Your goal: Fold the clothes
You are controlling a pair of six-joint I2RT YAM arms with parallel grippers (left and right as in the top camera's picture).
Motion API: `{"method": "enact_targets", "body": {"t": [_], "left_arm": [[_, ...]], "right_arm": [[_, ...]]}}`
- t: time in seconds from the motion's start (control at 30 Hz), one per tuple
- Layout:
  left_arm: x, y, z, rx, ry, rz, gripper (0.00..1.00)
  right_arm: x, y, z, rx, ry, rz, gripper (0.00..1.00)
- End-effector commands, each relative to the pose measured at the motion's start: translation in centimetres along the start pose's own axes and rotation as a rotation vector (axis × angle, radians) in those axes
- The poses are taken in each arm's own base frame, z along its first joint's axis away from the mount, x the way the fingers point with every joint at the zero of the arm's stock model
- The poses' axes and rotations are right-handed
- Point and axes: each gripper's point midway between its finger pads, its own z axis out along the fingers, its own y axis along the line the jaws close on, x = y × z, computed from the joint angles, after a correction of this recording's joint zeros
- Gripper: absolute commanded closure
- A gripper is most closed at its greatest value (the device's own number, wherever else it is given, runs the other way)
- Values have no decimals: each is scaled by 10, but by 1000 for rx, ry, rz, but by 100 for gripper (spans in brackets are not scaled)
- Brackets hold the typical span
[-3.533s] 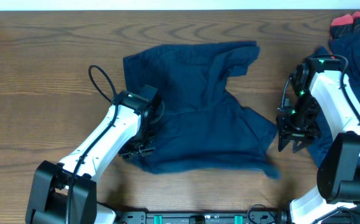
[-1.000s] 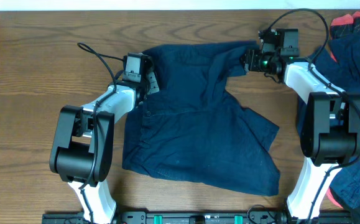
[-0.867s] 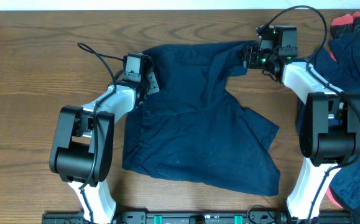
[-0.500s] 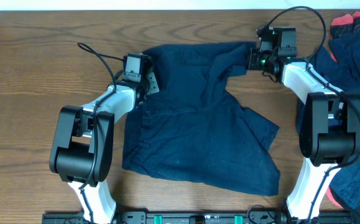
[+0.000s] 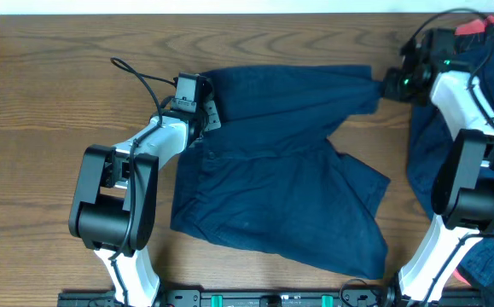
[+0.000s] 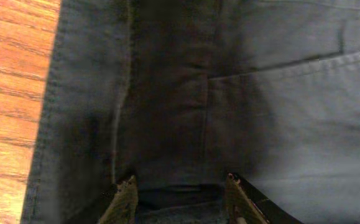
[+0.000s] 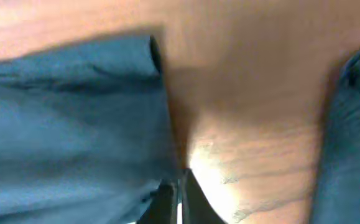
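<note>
Shorts point(image 5: 272, 179), dark navy, lie stretched on a table point(image 5: 50, 94). Left gripper point(image 6: 178, 194) rests part open on the cloth; right gripper point(image 7: 178, 190) pinches a leg's hem, another navy garment point(image 7: 354, 137) just beside it.

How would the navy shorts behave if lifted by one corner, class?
Probably floppy: the navy shorts lie in soft creases on the table, so unheld parts would sag. Likely light too: the right gripper pinches just one leg's hem, and the top edge ends at a free corner above the grip.
</note>
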Motion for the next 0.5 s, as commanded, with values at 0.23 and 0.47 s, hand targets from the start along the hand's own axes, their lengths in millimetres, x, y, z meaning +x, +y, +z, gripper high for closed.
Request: {"method": "enact_targets", "body": {"t": [0.23, 0.47], "left_arm": [[19, 30, 10, -104, 58, -16, 52], [19, 30, 10, -104, 58, -16, 52]], "right_arm": [[-32, 6, -46, 92, -58, -117, 87], [56, -7, -32, 108, 247, -100, 90]]}}
